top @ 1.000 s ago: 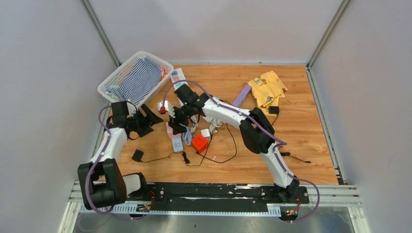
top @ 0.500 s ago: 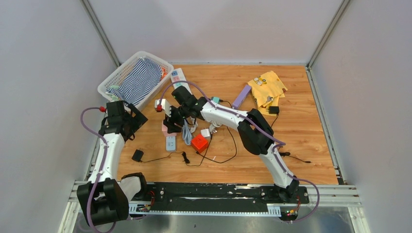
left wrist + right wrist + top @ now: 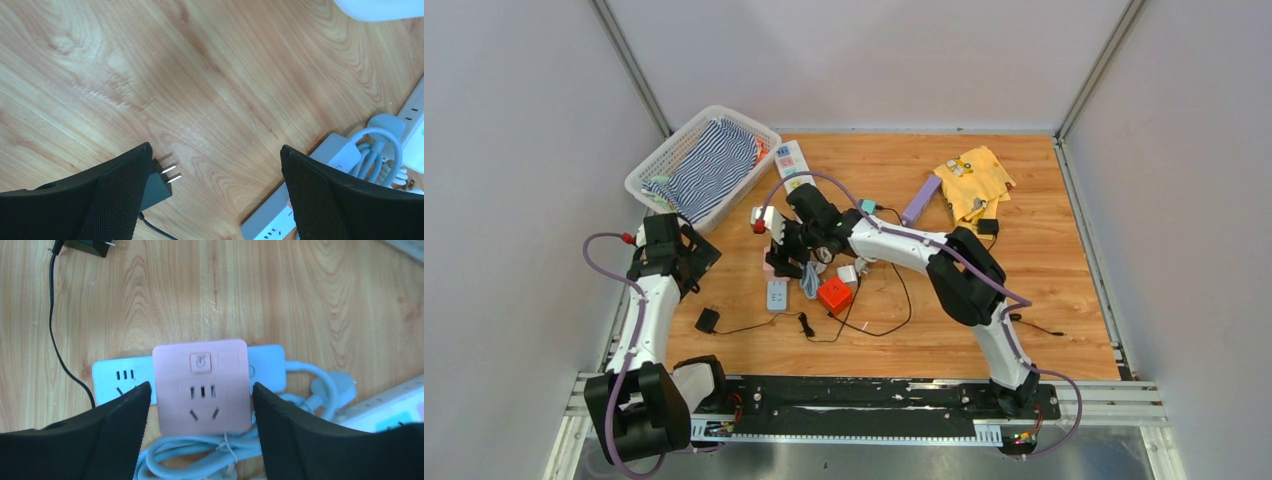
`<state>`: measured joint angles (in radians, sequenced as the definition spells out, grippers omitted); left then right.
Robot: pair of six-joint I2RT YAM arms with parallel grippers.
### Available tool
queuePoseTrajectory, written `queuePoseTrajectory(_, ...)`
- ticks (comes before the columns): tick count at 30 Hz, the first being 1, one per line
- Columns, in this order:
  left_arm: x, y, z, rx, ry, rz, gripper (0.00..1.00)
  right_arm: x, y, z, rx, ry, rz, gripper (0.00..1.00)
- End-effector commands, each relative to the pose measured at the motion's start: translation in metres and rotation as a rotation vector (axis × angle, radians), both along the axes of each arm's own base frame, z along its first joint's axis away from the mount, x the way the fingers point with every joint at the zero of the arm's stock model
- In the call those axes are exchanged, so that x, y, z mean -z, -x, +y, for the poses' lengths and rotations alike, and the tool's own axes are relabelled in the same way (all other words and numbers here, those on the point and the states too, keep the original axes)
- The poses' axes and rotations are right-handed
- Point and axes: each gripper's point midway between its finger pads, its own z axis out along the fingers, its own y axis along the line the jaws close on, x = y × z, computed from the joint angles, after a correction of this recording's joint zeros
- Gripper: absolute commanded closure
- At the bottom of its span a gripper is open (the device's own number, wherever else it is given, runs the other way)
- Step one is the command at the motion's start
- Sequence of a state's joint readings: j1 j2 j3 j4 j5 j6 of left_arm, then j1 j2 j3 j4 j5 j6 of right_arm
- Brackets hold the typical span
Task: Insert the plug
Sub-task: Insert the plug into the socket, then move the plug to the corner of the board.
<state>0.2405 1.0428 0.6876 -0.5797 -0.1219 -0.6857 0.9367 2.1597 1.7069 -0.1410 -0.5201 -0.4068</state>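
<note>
Near the left edge of the wooden table [image 3: 1064, 290], the left claw [image 3: 215, 150] hangs spread wide and empty, with a loose black two-pin plug [image 3: 159, 184] just beside one finger. Toward the table's middle, the pink square plug-in socket block [image 3: 220, 395] sits flat on the light-blue power strip [image 3: 117, 376], apparently pushed home, so insertion looks done. The right claw [image 3: 200, 386] straddles it, spread, with its fingers just beside the block's sides. Only backing away looks left.

The top camera is looking down from high overhead, far from the pink socket block [image 3: 770, 268]. The right wrist camera is peering down close above it; the left wrist one is facing tabletop [image 3: 200, 75] left of it, both sharing the black plug [image 3: 159, 184].
</note>
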Motion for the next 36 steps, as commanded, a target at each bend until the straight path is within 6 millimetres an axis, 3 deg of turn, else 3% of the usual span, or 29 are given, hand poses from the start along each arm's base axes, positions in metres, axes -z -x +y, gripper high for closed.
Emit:
queuePoseTrajectory(1,0.007,0.015,0.014,-0.071,-0.041,0.06,0.0,-0.047,0.005,-0.008,0.051,-0.067,-0.047,0.19)
queuePoseTrajectory(8,0.019,0.034,0.027,-0.192,-0.064,0.129,0.0,-0.078,0.025,-0.032,0.103,-0.166,-0.036,0.03)
queuePoseTrajectory(18,0.037,0.04,0.024,-0.239,-0.024,0.186,0.17,-0.091,0.057,-0.068,0.108,-0.254,-0.034,0.02)
queuePoseTrajectory(26,0.054,0.035,-0.001,-0.133,0.086,0.184,0.17,-0.093,0.054,-0.073,0.136,-0.263,-0.051,0.03)
queuePoseTrajectory(32,0.072,0.026,-0.026,-0.057,0.214,0.147,0.33,-0.101,0.055,-0.077,0.147,-0.279,-0.075,0.03)
queuePoseTrajectory(36,0.073,0.018,-0.041,-0.012,0.286,0.091,0.38,-0.1,0.053,-0.08,0.158,-0.273,-0.086,0.03)
